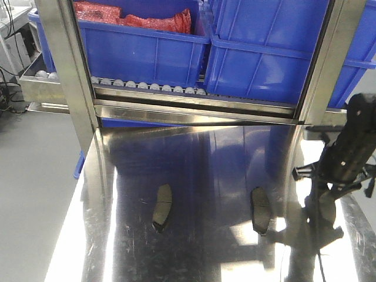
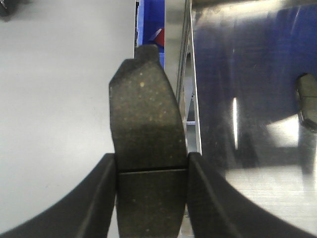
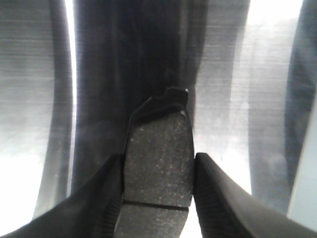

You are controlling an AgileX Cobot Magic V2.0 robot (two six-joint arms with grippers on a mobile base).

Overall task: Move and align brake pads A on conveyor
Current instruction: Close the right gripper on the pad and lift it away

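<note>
My left gripper [image 2: 151,157] is shut on a dark-grey brake pad [image 2: 143,109], its groove level with the fingertips. It holds the pad above the grey floor, just left of the steel table's edge. My right gripper [image 3: 158,158] is shut on another brake pad [image 3: 161,144] above the shiny steel table. Two more brake pads lie flat on the table in the front view, one at left centre [image 1: 162,207] and one at right centre [image 1: 260,210]. One pad also shows at the right of the left wrist view [image 2: 308,99]. The right arm [image 1: 346,154] hangs over the table's right side. The conveyor is behind the table.
A shiny steel table [image 1: 200,158] fills the front view. Behind it a roller conveyor [image 1: 147,87] carries blue bins [image 1: 264,53], one holding red bags [image 1: 135,17]. Steel posts [image 1: 64,64] stand at the table's back corners. Grey floor [image 1: 35,176] lies to the left.
</note>
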